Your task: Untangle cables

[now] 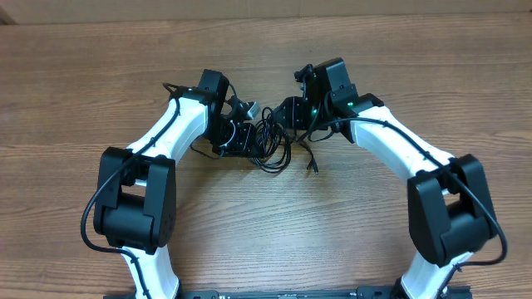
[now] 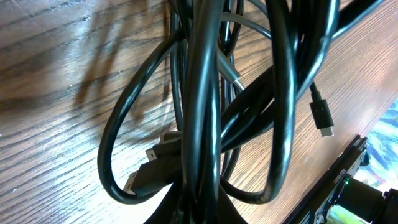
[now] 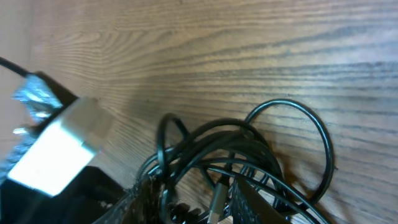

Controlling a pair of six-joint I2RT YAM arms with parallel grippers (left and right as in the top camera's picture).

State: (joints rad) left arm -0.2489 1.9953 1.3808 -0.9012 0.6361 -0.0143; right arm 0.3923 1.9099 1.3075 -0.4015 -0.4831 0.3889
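Observation:
The cables (image 1: 273, 143) hang as one bunch of thin black loops above the wooden table, between my two grippers. My left gripper (image 1: 243, 137) sits at the bunch's left edge. In the left wrist view its dark fingertips (image 2: 199, 210) are shut on strands of the cables (image 2: 202, 93), and loops hang to either side. A flat plug (image 2: 146, 174) and a small connector (image 2: 322, 115) hang above the wood. My right gripper (image 1: 291, 116) is at the bunch's upper right. Its fingers (image 3: 149, 199) stand apart, with cables (image 3: 249, 143) and a silver plug (image 3: 219, 199) crossing the gap.
One loose cable end (image 1: 314, 166) trails out to the right of the bunch. A white block (image 3: 59, 152) shows at the left of the right wrist view, close to the left wrist. The right arm's body (image 2: 354, 186) fills the lower right of the left wrist view.

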